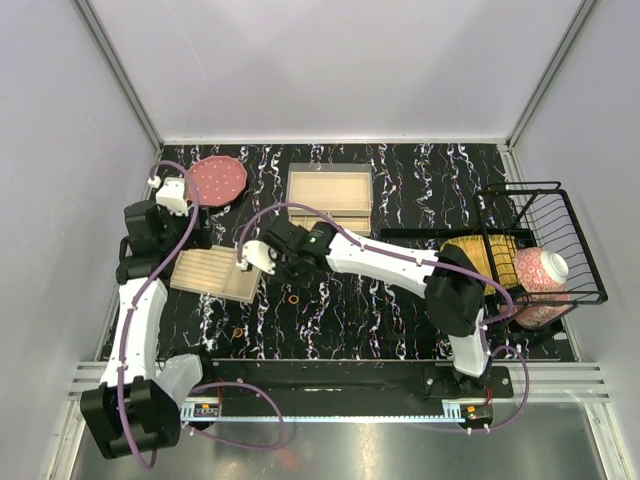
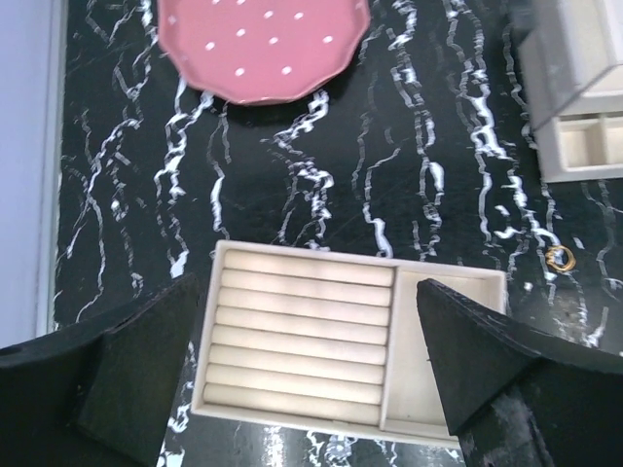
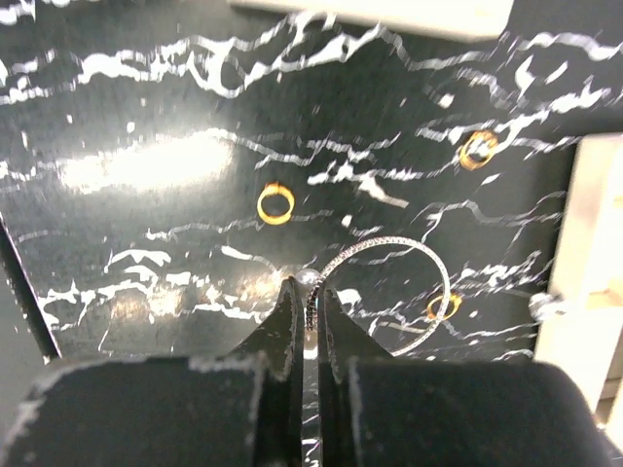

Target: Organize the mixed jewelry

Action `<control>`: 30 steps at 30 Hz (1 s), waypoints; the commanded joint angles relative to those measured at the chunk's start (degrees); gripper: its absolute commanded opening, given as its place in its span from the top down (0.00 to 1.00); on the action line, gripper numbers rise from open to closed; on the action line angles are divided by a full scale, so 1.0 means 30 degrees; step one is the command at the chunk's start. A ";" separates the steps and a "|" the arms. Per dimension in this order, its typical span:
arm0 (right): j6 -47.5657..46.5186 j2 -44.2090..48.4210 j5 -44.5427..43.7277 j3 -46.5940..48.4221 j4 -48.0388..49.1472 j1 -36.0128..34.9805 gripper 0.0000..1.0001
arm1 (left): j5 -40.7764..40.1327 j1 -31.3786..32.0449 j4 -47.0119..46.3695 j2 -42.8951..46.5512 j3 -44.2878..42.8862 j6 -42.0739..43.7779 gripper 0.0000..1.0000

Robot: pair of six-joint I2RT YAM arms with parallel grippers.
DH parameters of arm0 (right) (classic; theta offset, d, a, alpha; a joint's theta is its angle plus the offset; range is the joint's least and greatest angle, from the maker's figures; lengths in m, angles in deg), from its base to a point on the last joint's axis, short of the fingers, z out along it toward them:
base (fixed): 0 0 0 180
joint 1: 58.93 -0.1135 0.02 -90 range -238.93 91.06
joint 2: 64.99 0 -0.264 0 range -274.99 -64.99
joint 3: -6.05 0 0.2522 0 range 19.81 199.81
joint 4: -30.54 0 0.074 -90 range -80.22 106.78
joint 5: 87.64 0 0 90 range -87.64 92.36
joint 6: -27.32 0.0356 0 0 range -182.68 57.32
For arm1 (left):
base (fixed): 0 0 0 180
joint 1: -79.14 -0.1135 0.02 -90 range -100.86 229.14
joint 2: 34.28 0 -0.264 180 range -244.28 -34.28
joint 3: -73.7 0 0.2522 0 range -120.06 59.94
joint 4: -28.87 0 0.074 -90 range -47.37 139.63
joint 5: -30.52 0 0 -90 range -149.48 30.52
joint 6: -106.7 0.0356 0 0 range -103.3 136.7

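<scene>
Right wrist view shows the right gripper [image 3: 311, 297] with its fingers pressed almost fully together on a thin silvery hoop [image 3: 384, 241]. They pinch the wire at one end, and the rest of the hoop curves away from the tips toward 2 o'clock. I cannot tell if the hoop touches the black table [image 3: 146, 117] or is lifted.

Three gold rings lie on the table around it. One gold ring [image 3: 275, 203] is at 11 o'clock from the fingertips, a second gold ring [image 3: 477, 149] is farther off at 1 o'clock, and a third gold ring [image 3: 440, 307] is at 3 o'clock, right at the hoop's wire.

In the left wrist view the left gripper [image 2: 311, 360] has its fingers spread wide and holds nothing. A beige tray [image 2: 302, 321] with padded rows lies below it. A pink plate [image 2: 263, 44] is at 12 o'clock from the tray. One of the same three gold rings [image 2: 560, 258] lies at 2 o'clock, near the tray's corner.
</scene>
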 commanded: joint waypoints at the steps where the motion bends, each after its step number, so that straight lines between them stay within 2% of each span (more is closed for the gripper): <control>1: -0.0864 -0.1673 -0.0189 0.3515 -0.1667 -0.0471 1.00 | -0.0494 -0.1350 -0.0709 -0.1019 -0.1137 0.0048 0.01; 8: -0.1071 -0.4694 0.0251 0.8084 -0.2254 -0.0764 1.00 | 0.1203 -0.4656 -0.0328 -0.2573 -0.1488 0.0224 0.01; 19: -0.0427 -0.8563 0.0251 1.3098 -0.2020 -0.1263 1.00 | 0.2901 -0.8467 -0.0415 -0.4945 -0.1430 0.0517 0.01; 25: -0.0133 -0.9880 0.0369 1.4887 -0.1991 -0.1351 1.00 | 0.3665 -0.9642 -0.0357 -0.5708 -0.1372 0.0869 0.01; 30: -0.0046 -1.0701 0.0661 1.5532 -0.1816 -0.1410 1.00 | 0.4046 -0.9790 -0.0328 -0.5679 -0.1196 0.1074 0.01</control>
